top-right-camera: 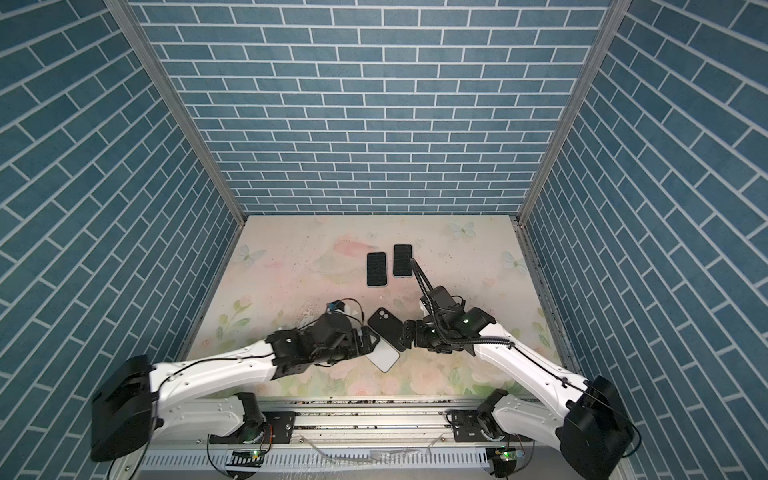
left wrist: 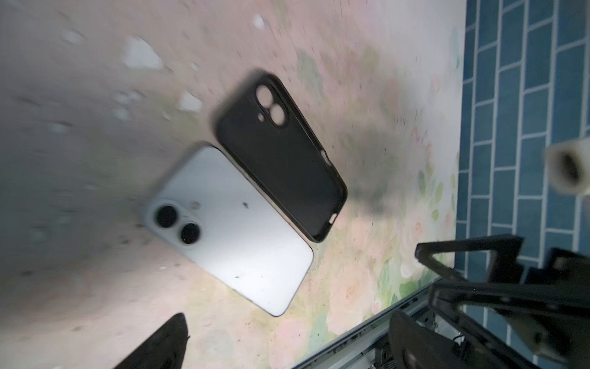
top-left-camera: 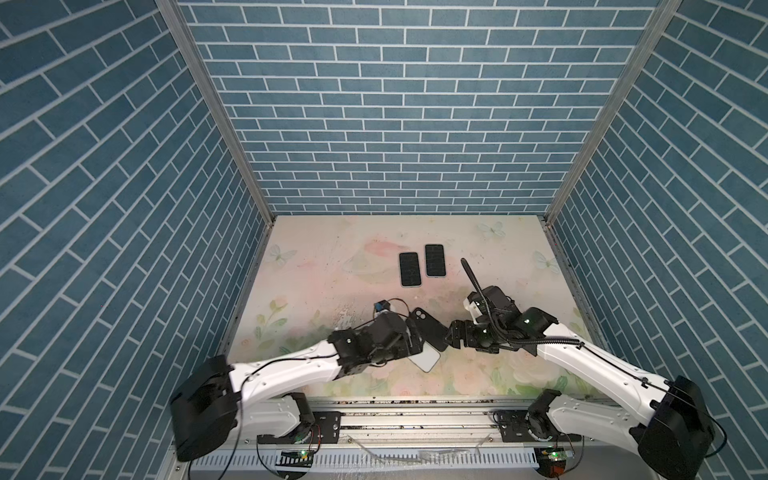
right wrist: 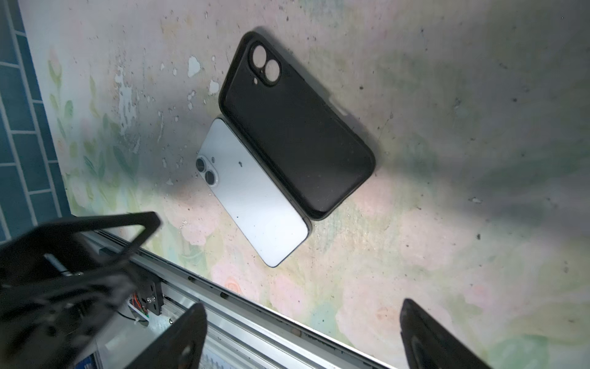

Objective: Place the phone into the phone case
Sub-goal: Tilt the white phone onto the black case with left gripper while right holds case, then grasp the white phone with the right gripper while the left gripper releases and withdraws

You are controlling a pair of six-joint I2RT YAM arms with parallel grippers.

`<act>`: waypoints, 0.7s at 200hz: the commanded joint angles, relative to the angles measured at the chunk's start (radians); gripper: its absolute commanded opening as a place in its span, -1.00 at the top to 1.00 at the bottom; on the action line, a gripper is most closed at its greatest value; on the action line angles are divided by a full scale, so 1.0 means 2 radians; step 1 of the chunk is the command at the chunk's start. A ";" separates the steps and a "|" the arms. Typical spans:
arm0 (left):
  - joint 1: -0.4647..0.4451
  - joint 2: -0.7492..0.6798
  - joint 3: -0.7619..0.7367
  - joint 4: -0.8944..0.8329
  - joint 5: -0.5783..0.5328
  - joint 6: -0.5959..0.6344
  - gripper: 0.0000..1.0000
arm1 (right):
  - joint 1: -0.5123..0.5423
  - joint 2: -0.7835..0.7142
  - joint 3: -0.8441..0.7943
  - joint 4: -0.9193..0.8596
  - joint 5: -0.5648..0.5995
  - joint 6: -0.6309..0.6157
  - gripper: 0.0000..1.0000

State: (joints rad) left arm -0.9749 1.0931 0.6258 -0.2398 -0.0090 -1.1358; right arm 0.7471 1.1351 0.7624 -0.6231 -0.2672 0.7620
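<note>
Grasping has not begun. The phone (right wrist: 255,198) lies back-up near the table's (right wrist: 447,159) near edge, its long side touching the empty case (right wrist: 297,134) just beyond. The left gripper (top-left-camera: 411,340) and the right gripper (right wrist: 303,306) hover wide open and empty, flanking them. Next, the case needs pinching. There is clear room to the far side.

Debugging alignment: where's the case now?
In both top views the case lies front-centre on the table, between the left gripper and right gripper, edge against the phone.
</note>
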 commanded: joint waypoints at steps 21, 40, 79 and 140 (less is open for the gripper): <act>0.113 -0.245 0.022 -0.232 -0.073 0.096 -0.99 | 0.036 0.088 0.025 0.031 -0.044 -0.042 -0.74; 0.128 -0.326 0.089 -0.333 -0.173 0.149 -0.99 | 0.060 0.126 0.039 0.052 -0.061 -0.049 -0.77; 0.128 -0.389 0.162 -0.422 -0.276 0.273 -0.99 | 0.090 0.184 0.085 0.048 -0.038 -0.079 -0.86; 0.131 -0.384 0.116 -0.410 -0.223 0.300 -0.99 | 0.100 0.279 0.158 0.019 -0.027 -0.108 -0.84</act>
State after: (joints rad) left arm -0.7238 0.3050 0.8555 -1.0405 -0.4866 -0.6037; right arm 0.9363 1.6390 1.0290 -0.5426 -0.3435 0.5991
